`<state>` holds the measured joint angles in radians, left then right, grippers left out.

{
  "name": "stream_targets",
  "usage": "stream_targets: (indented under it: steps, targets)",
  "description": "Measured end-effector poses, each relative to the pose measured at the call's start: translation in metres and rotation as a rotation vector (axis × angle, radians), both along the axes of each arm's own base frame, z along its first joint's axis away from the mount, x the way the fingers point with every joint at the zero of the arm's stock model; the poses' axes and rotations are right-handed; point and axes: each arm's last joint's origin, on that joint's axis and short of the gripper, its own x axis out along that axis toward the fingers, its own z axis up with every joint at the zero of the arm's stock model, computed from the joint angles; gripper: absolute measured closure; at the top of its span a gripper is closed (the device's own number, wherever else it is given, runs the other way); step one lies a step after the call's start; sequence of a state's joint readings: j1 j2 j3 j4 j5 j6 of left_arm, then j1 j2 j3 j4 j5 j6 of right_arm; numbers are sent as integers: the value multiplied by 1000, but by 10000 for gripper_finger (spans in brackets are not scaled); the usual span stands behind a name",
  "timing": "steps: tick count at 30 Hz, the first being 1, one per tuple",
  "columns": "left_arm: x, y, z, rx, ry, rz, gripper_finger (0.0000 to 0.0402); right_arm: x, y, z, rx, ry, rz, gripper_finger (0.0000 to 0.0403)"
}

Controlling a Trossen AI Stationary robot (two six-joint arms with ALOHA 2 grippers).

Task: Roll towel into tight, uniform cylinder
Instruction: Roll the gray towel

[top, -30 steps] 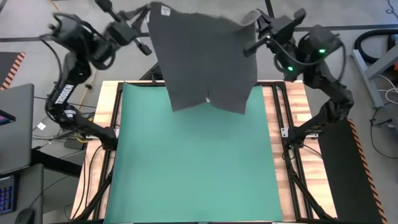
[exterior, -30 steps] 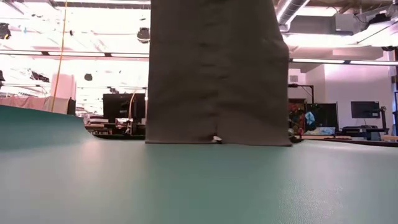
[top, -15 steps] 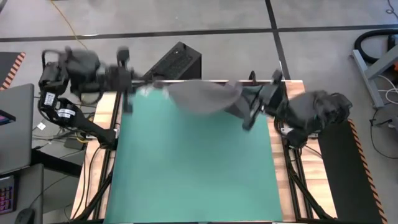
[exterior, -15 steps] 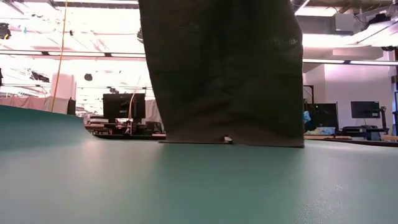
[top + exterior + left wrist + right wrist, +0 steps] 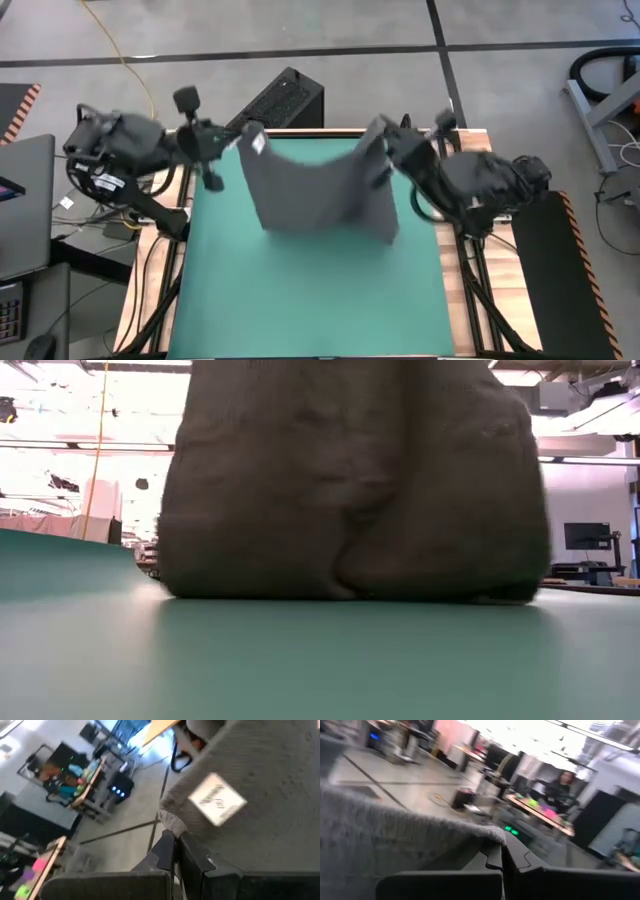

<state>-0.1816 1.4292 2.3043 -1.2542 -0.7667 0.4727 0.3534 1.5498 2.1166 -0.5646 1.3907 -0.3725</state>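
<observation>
Two arms: both at the far end of the counter (image 5: 160, 262), one on each side of the green mat (image 5: 310, 290).
Towel (image 5: 318, 190): dark grey, held up by its two upper corners, hanging as a sagging sheet over the far half of the green mat; top edge dips between the corners.
Towel bottom: resting on the mat in the low view (image 5: 350, 490), lower part bunched and bulging, with a vertical fold near the middle.
Tag (image 5: 217, 800): small, white, near the upper corner on the left arm's side; also visible from above (image 5: 256, 142).
Left fingers (image 5: 175, 851): closed, pinching the towel's corner just beside the tag; in the high view (image 5: 238, 143) raised over the mat's far left part.
Right fingers (image 5: 501, 854): closed, pinching the towel's other upper corner, cloth edge draped across in front; in the high view (image 5: 378, 137) raised over the mat's far right part.
Mat: flat, bare on the near half.
Beyond the counter: grey floor, a black box (image 5: 283, 96) behind the far edge, a yellow cable (image 5: 128, 62) on the floor.
Room in right wrist view: a person (image 5: 561, 787) far off by a bench with bright items.
</observation>
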Motion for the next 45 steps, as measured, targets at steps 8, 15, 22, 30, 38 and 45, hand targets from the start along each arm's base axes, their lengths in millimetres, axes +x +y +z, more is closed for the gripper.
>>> stream_targets:
  steps: [8, 15, 22, 30, 38, 45]
  targets:
    - [11, 96, 13, 137, -29, 99, 401, 0, -123, 5, 10, -29, -44, 396]
    - [4, 189, 36, 456, -159, 242, 401, -18, -215, 21, -125, -198, -30, 396]
    - [7, 214, 44, 656, -159, 284, 401, -44, -216, 53, -300, -219, -12, 396]
    - [4, 154, 59, 654, -216, 188, 401, -60, -161, 72, -267, -215, 146, 396]
    - [-26, 79, 38, 224, -146, -15, 401, -57, -91, 44, 27, -77, 210, 396]
    - [-40, 40, -11, -299, 139, -109, 401, -37, -17, -8, 456, -17, 383, 396]
